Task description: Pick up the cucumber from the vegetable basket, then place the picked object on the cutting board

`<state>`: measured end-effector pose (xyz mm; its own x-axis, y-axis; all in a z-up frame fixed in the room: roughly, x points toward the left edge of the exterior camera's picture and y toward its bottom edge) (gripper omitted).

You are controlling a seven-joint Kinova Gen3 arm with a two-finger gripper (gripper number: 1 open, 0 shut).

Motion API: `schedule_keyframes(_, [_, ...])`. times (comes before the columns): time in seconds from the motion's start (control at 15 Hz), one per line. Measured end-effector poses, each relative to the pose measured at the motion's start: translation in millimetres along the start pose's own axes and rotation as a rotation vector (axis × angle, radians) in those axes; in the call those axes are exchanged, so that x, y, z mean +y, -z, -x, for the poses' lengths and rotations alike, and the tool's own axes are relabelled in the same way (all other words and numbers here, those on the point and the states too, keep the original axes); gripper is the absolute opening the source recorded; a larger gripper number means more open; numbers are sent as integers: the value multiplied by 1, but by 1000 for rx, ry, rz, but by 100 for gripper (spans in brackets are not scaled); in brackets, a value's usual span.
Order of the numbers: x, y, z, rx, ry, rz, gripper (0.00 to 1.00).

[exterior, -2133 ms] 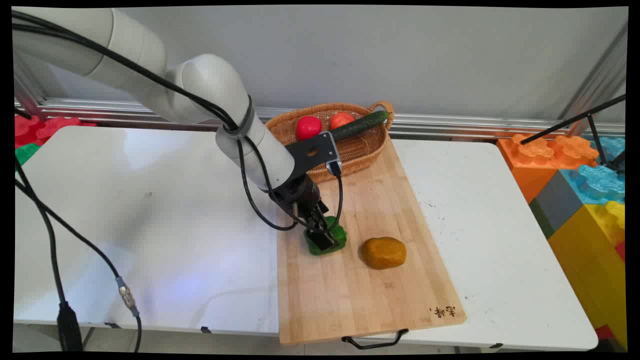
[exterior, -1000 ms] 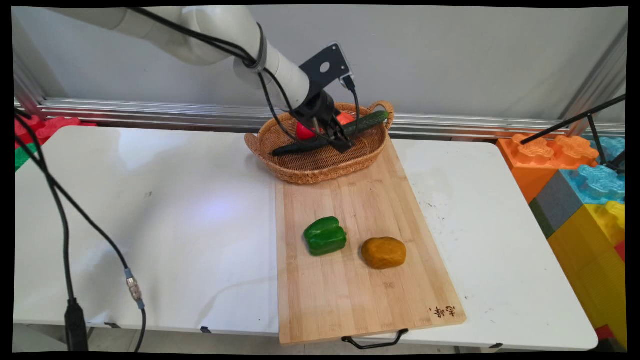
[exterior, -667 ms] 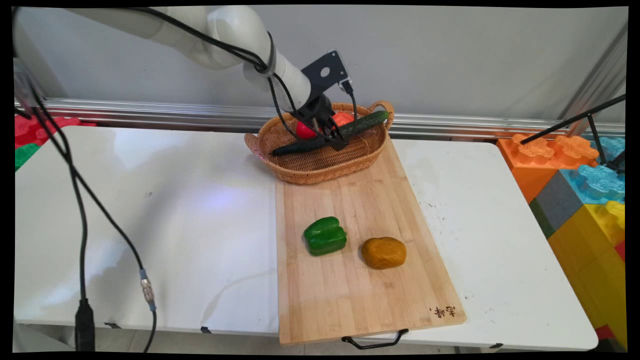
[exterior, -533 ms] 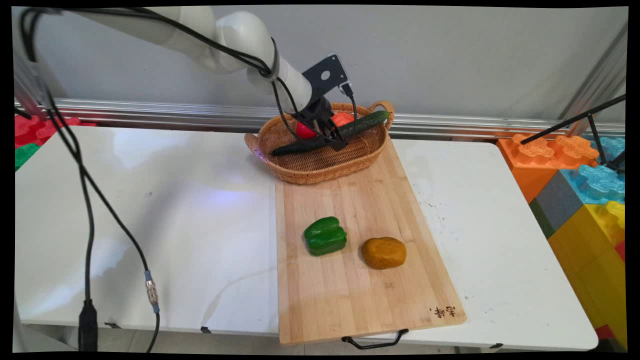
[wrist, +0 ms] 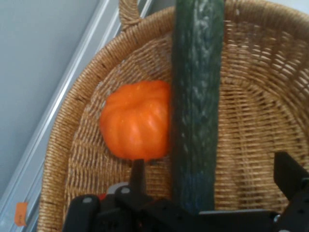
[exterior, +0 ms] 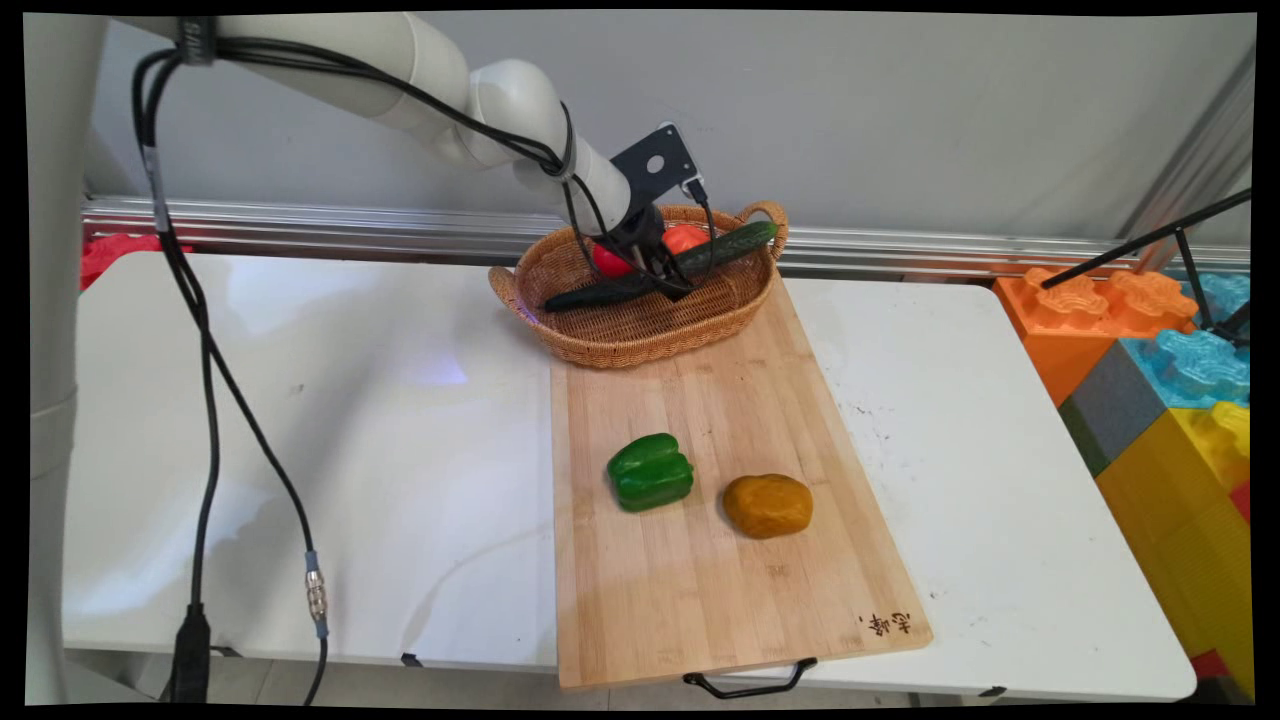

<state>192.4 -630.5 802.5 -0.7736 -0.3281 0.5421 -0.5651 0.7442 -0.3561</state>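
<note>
Main view. The gripper (exterior: 668,280) hangs inside the wicker basket (exterior: 610,335), and its fingertips are lost against the dark cucumber (exterior: 725,248), so from here the spread of the fingers cannot be read. The arm and its cables cover part of the basket's far side. A red tomato (exterior: 605,262) shows only as a sliver left of the gripper, and an orange pumpkin-shaped piece (exterior: 684,238) peeks out behind it. The cucumber lies slantwise across the basket, its upper end propped on the rim by the right handle, its lower end toward the basket's left side. The basket sits at the far end of a wooden cutting board (exterior: 700,600), overlapping the board's far edge. Well in front of the basket, on the board, lie a green bell pepper (exterior: 650,471) and, just right of it, a brown potato (exterior: 767,505).

Hand view. The fingers (wrist: 138,175) stand wide apart, one on each side of the cucumber (wrist: 195,111), which runs between them and out of the top edge. Whether either finger touches it cannot be told. The orange pumpkin-shaped piece (wrist: 135,121) rests against the cucumber's left flank on the basket (wrist: 256,121) floor. The gripper (wrist: 212,176) grips nothing.
</note>
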Motion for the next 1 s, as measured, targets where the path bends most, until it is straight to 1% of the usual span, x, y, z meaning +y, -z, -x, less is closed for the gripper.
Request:
schedule_keyframes(0.53, [-5,-24,9,0,-7,-24,100])
schedule_keyframes(0.6, [-5,-25,10,0,-9,-25,0])
schedule_keyframes(1.0, [-6,-30,17,-7,-16,-35,0])
